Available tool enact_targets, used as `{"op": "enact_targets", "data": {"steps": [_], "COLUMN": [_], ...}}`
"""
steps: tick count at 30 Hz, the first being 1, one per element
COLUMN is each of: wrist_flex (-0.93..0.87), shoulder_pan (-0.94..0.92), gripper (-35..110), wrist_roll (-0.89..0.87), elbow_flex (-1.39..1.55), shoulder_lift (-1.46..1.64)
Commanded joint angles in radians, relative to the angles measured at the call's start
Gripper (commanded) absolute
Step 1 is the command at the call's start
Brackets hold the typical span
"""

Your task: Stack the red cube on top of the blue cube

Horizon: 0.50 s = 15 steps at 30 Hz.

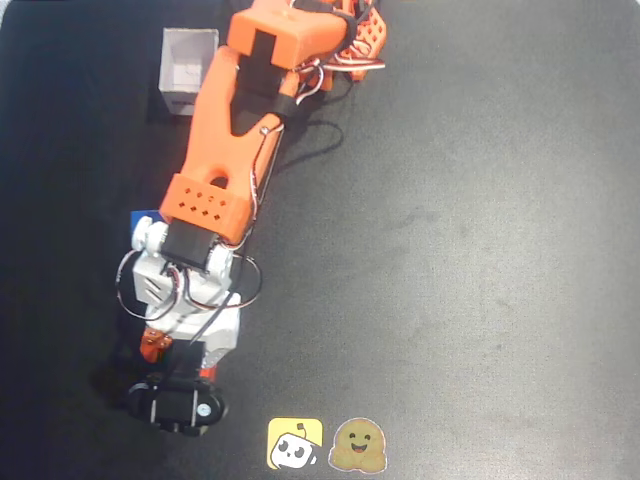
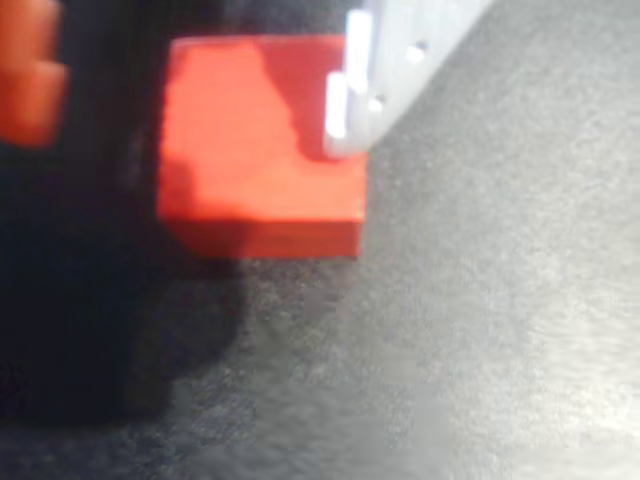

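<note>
The red cube (image 2: 250, 150) rests on the dark mat below my gripper. The white finger (image 2: 385, 70) is over the cube's upper right corner. The orange finger (image 2: 30, 85) is at the left, with deep shadow between it and the cube, so I cannot tell whether it touches. From overhead, the gripper (image 1: 158, 345) points down at the lower left and a sliver of the red cube (image 1: 151, 343) shows beneath it. A corner of the blue cube (image 1: 145, 216) peeks out from under the orange arm, further up the picture than the gripper.
A white open box (image 1: 188, 70) stands at the top left beside the arm's base. Two stickers, one yellow (image 1: 295, 443) and one brown (image 1: 358, 445), lie at the bottom edge. The black mat (image 1: 470, 250) stretches to the right.
</note>
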<state>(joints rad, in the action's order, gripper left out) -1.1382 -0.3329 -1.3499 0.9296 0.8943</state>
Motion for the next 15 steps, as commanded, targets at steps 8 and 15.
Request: {"op": "enact_targets", "data": {"steps": [8,15], "wrist_flex": [0.015,0.138], "shoulder_pan": [0.04,0.034], "gripper": [25,25], "wrist_roll": [-0.057,-0.055], "elbow_flex": [-0.012,0.114], "shoulder_lift": [0.034,0.037]}}
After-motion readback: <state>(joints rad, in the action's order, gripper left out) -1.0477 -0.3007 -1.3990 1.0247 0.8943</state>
